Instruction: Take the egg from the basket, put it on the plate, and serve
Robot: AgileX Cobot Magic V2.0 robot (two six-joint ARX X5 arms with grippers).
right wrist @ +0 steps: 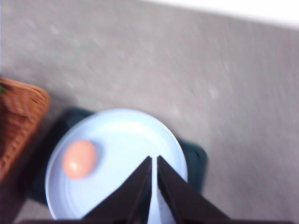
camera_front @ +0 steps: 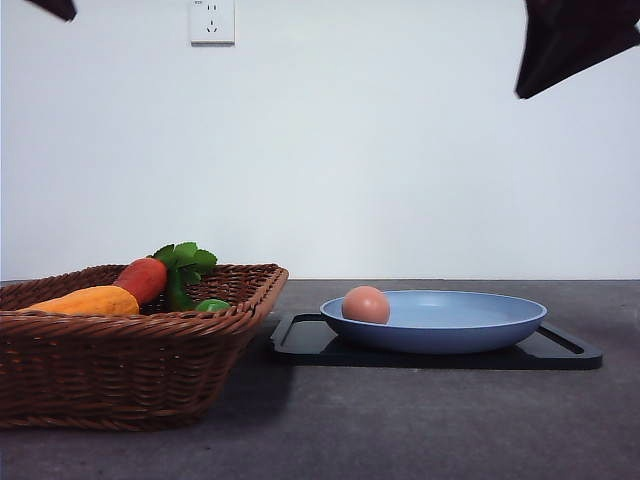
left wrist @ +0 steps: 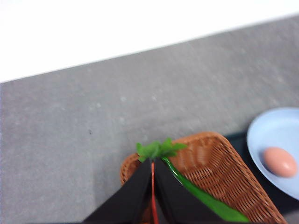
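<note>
Small smooth pinkish-brown egg lies on the round blue plate, near its basket-side rim. Judged light, round, prone to rolling: hold the plate's rim. Both grippers' fingers nearly closed, empty.

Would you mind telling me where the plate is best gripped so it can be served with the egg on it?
Probably the right rim of the plate, approached from the right: the rim is raised there and the egg sits at the far left, beside the basket.
</note>
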